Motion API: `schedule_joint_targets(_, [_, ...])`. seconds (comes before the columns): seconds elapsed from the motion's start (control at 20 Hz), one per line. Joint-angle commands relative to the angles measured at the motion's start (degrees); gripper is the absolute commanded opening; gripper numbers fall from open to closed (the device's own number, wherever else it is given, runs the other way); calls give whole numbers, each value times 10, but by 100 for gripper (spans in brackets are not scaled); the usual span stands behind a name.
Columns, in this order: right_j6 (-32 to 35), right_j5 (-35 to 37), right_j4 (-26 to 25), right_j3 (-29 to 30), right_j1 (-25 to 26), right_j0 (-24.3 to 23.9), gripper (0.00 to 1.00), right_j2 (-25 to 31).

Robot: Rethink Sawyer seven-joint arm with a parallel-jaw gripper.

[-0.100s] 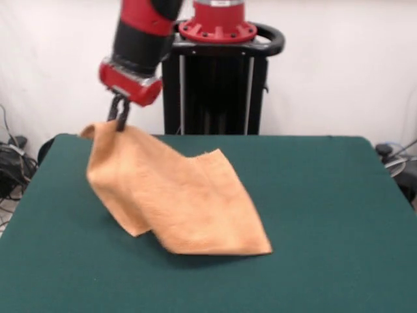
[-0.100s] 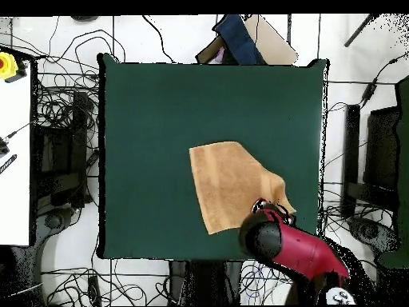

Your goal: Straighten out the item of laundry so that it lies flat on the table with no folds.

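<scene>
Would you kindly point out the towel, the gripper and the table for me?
towel (image 1: 189, 202): front view, middle of the cloth draped toward the table.
gripper (image 1: 120, 122): front view, fingertips pinching the towel's lifted corner.
table (image 2: 152, 120): overhead view, bare green top.

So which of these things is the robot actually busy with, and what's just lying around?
In use:
- towel, one corner lifted
- gripper, fingers pinching that corner
- green table

Just lying about:
- cables on the floor
- yellow object on a side surface
</scene>
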Motion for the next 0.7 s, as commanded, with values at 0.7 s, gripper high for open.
schedule_joint_targets(0.7, [38, 39, -39, -40, 47, 10, 0, 100])
